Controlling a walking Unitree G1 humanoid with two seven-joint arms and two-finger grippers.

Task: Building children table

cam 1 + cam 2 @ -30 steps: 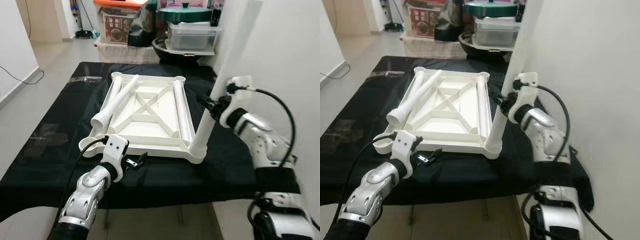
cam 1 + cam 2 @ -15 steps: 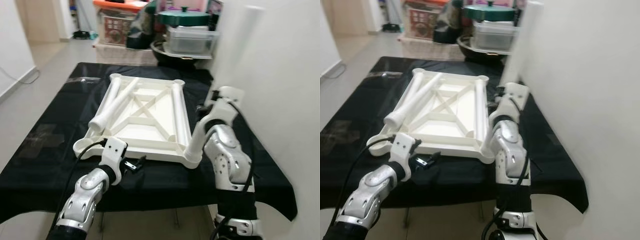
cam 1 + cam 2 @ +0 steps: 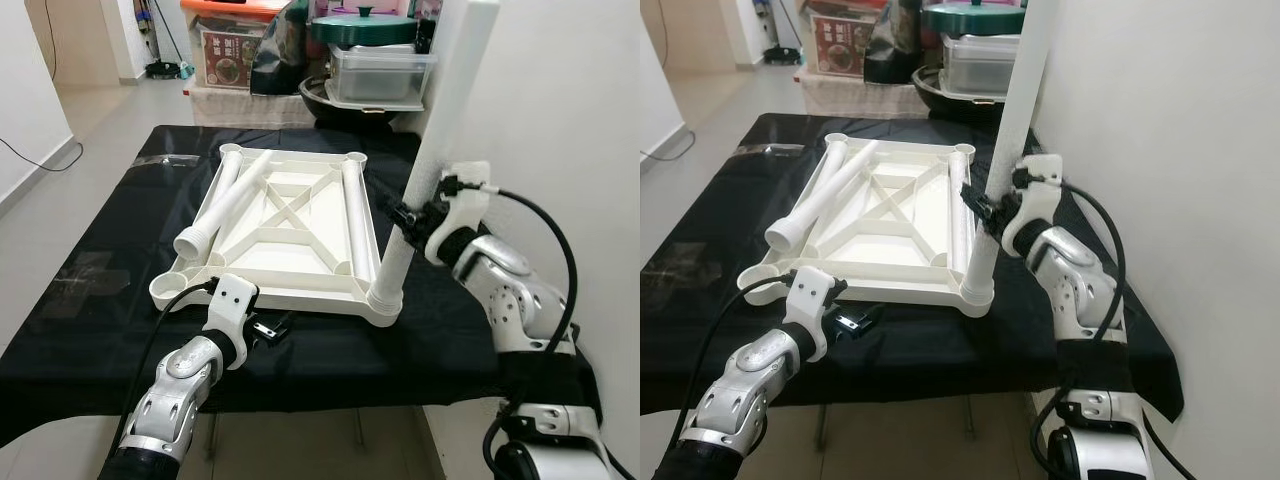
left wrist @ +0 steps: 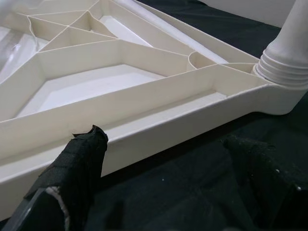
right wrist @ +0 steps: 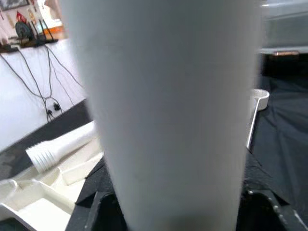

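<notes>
The left tool (image 3: 272,327) hovers open at the near edge of the upturned white tabletop (image 3: 290,235), not touching it. The tabletop lies underside-up on the black-draped bench (image 3: 90,300) — ribbed, with a loose leg (image 3: 225,207) resting across it. At its near right corner the right tool (image 3: 405,217) is clamped around the upright leg (image 3: 430,160), which stands in the corner socket (image 3: 383,298), apparently threaded in. The step looks like seating this leg; next it likely needs twisting home, then release.
</notes>
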